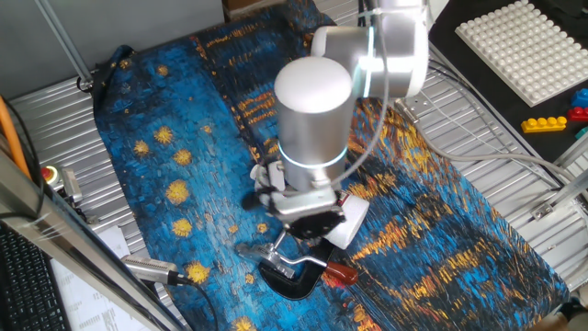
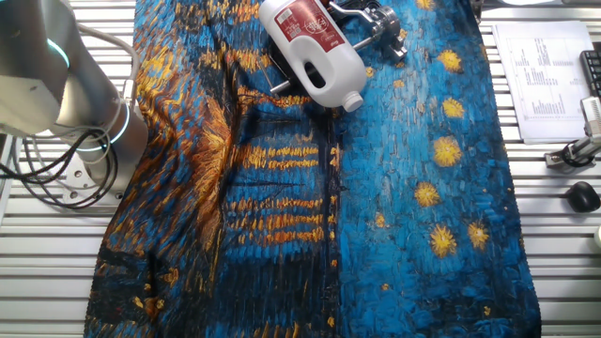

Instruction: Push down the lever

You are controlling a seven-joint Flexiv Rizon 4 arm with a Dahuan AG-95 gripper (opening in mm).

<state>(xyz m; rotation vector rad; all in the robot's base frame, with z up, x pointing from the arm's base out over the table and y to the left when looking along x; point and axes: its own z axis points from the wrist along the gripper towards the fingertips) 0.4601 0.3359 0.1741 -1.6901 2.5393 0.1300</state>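
The lever shows in one fixed view as a thin silver rod (image 1: pixel 308 265) with a dark-red end piece (image 1: pixel 342 273), joined to a black clamp (image 1: pixel 292 281) at the front edge of the blue cloth. My gripper (image 1: pixel 310 227) hangs just above and behind the rod, its black fingers showing below the grey wrist. A white bottle (image 1: pixel 355 222) lies right beside it. In the other fixed view the bottle with its red label (image 2: pixel 315 42) lies at the top edge, with silver clamp metal (image 2: pixel 374 21) beside it; the gripper is out of that frame.
A blue and orange patterned cloth (image 1: pixel 184 138) covers the slatted table. A white studded plate (image 1: pixel 528 46) and toy bricks (image 1: pixel 554 121) lie at the back right. A red button (image 1: pixel 48 173) and a silver cabled tool (image 1: pixel 152 268) are at the left. Papers (image 2: pixel 545 80) and a mouse (image 2: pixel 584 195) lie beside the cloth.
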